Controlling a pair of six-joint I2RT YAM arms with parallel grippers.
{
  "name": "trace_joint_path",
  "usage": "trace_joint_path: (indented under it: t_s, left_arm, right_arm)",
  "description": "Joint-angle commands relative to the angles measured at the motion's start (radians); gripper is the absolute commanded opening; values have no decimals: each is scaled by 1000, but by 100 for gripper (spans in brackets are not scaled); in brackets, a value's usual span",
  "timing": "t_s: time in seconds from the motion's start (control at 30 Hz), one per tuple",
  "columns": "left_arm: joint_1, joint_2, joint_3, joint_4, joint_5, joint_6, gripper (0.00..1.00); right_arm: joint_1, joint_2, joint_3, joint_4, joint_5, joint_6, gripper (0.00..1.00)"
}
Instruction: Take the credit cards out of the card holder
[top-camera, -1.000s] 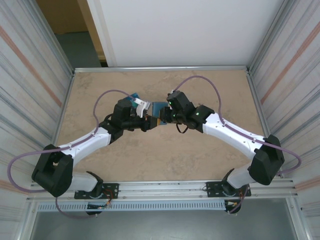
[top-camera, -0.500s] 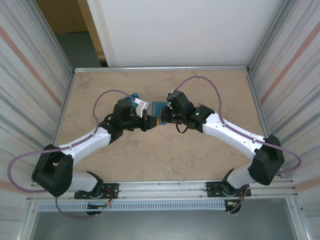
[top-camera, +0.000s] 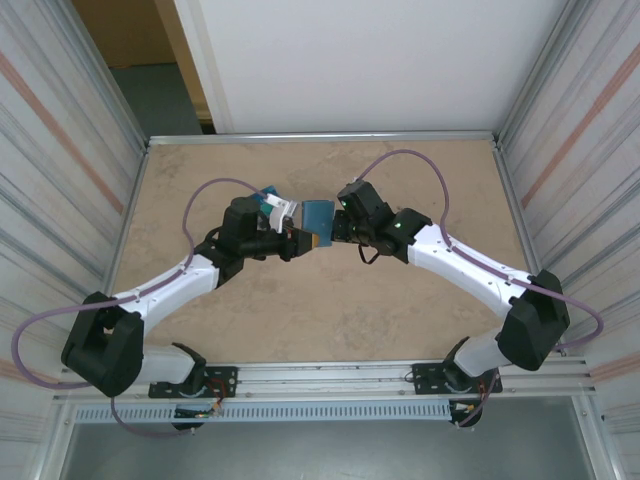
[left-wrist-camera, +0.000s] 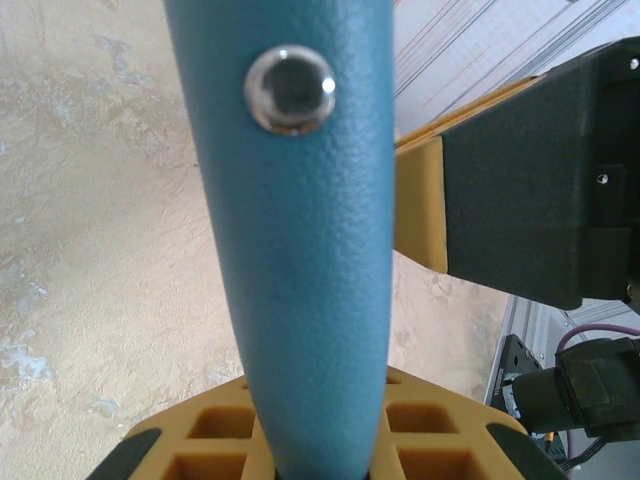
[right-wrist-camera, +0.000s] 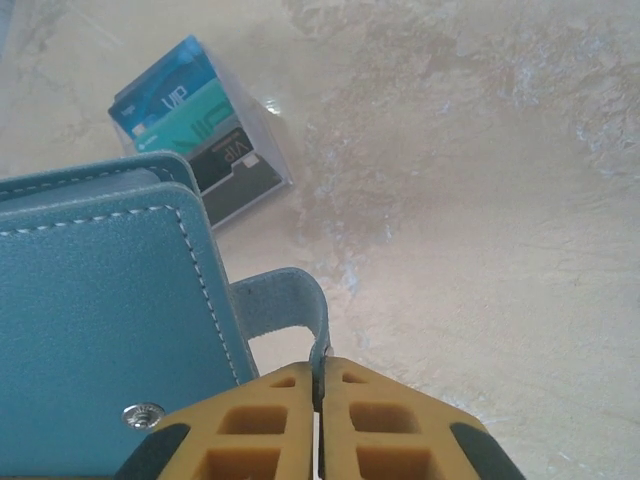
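From above, the left gripper (top-camera: 298, 241) and right gripper (top-camera: 326, 234) are facing each other over mid-table (top-camera: 300, 330), both clamping the teal holder (top-camera: 318, 212) between them. Cards (top-camera: 270, 194) are lying just beside the left arm. At the left wrist, the holder (left-wrist-camera: 300, 250) is standing edge-on, snap (left-wrist-camera: 290, 88) showing, with its lower end pinched in the yellow pads (left-wrist-camera: 430, 430). At the right wrist, the closed fingers (right-wrist-camera: 380, 430) are nipping the holder's (right-wrist-camera: 100, 320) strap (right-wrist-camera: 290, 300). Blue, teal and black cards (right-wrist-camera: 195, 125) are lying on the table beyond.

Beige marbled table (top-camera: 320, 310) between ribbed metal walls (top-camera: 60, 150).
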Motion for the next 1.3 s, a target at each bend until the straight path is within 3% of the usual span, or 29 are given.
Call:
trace_joint_path:
  t_s: [0.0, 0.2, 0.5, 0.73, 0.87, 1.27]
  left_arm:
    - [5, -35, 16, 48, 32, 5, 0]
    - [16, -36, 10, 68, 75, 6, 0]
    - [56, -35, 30, 79, 284, 34, 0]
    - [56, -47, 64, -2, 337, 112, 0]
    - [53, -54, 77, -43, 352, 153, 0]
    - [45, -84, 84, -34, 420, 182, 0]
  right_arm:
    - [-1, -50, -26, -6, 34, 8, 15]
    - [-15, -135, -90, 52, 33, -19, 30]
    - [-76, -369, -310, 373, -215, -126, 61]
    - [-95, -480, -325, 365, -275, -202, 75]
    - [-94, -497, -309, 340, -275, -221, 97]
    - [-95, -467, -314, 353, -338, -242, 99]
